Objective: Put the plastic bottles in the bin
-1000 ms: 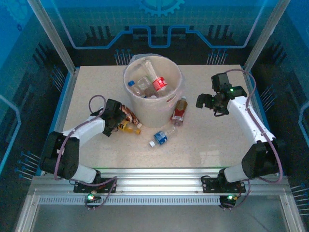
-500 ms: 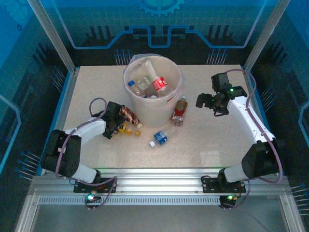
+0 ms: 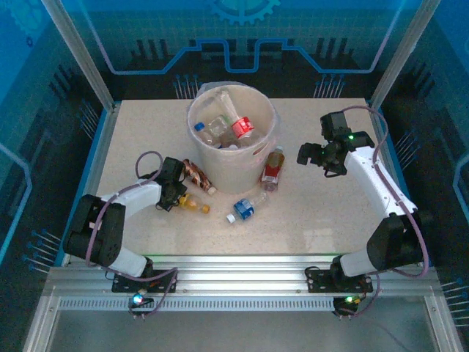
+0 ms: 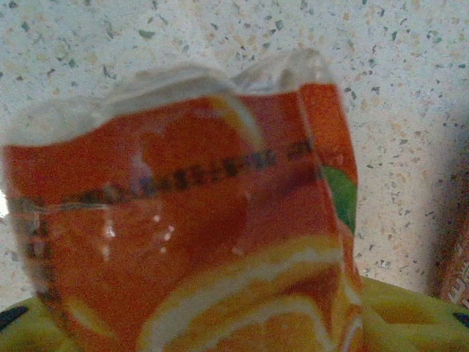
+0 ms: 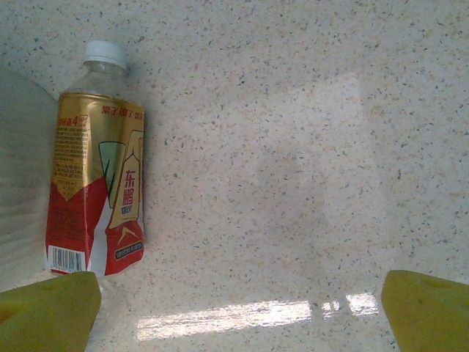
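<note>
Orange-labelled bottle (image 4: 183, 220), pinched in left gripper (image 3: 179, 199)

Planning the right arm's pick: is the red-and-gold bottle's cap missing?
No, the red-and-gold bottle wears a white cap.

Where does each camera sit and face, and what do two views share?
Top external: above and behind, looking down on the speckled table, round white plastic bin, left arm and right arm.
Left wrist: down, close on an orange-labelled clear plastic bottle between its yellow-green fingers.
Right wrist: down on a red-and-gold-labelled clear plastic bottle; fingers at the lower corners.
Shared: top and right wrist both show that bottle beside the bin.
</note>
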Controlling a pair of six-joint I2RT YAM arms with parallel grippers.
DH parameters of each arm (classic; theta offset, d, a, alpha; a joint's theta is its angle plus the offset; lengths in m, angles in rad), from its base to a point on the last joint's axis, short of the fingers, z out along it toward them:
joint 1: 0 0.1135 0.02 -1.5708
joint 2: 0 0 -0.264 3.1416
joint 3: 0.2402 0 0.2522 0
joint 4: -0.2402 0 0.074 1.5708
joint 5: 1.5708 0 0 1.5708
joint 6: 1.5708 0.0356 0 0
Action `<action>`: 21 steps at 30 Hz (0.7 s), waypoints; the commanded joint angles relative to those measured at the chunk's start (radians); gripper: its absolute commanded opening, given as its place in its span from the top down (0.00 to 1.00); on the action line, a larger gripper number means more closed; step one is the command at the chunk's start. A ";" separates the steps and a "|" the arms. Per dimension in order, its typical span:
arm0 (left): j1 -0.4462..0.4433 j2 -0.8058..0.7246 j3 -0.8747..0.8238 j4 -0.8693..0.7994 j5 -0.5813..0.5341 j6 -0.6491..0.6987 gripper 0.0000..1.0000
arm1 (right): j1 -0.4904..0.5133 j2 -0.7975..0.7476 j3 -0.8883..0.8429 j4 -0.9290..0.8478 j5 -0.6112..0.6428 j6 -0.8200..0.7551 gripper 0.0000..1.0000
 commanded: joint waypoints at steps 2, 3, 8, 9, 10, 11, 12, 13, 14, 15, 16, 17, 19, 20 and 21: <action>0.007 -0.057 0.005 -0.084 -0.055 0.014 0.44 | -0.014 -0.038 -0.010 -0.005 -0.007 0.015 0.00; 0.007 -0.073 0.012 -0.101 -0.071 0.022 0.44 | -0.014 -0.042 -0.012 -0.005 -0.006 0.015 0.00; 0.007 -0.205 0.039 -0.158 -0.153 0.099 0.45 | -0.015 -0.059 -0.018 -0.002 -0.008 0.017 0.00; 0.007 -0.237 0.040 -0.162 -0.167 0.116 0.46 | -0.014 -0.062 -0.018 -0.001 -0.008 0.017 0.00; 0.007 -0.276 0.041 -0.164 -0.185 0.140 0.46 | -0.014 -0.064 -0.019 -0.001 -0.008 0.019 0.00; 0.006 -0.315 0.040 -0.165 -0.202 0.166 0.48 | -0.014 -0.065 -0.019 0.000 -0.006 0.018 0.00; 0.007 -0.351 0.038 -0.164 -0.215 0.188 0.50 | -0.014 -0.067 -0.019 -0.001 -0.007 0.018 0.00; 0.007 -0.393 0.040 -0.160 -0.229 0.217 0.51 | -0.014 -0.068 -0.020 0.000 -0.007 0.018 0.00; 0.007 -0.437 0.040 -0.155 -0.238 0.251 0.52 | -0.015 -0.070 -0.020 0.000 -0.007 0.021 0.00; 0.007 -0.471 0.043 -0.150 -0.242 0.277 0.52 | -0.015 -0.071 -0.021 -0.001 -0.007 0.020 0.00; 0.007 -0.507 0.050 -0.142 -0.240 0.309 0.54 | -0.015 -0.073 -0.021 0.000 -0.007 0.020 0.00; 0.007 -0.540 0.062 -0.141 -0.240 0.337 0.56 | -0.015 -0.074 -0.022 0.001 -0.008 0.022 0.00; 0.008 -0.581 0.106 -0.159 -0.231 0.378 0.57 | -0.015 -0.078 -0.024 0.002 -0.008 0.022 0.00; 0.008 -0.594 0.141 -0.174 -0.225 0.400 0.57 | -0.013 -0.078 -0.025 0.003 -0.008 0.022 0.00; 0.007 -0.601 0.172 -0.187 -0.219 0.415 0.57 | -0.015 -0.079 -0.027 0.003 -0.008 0.022 0.00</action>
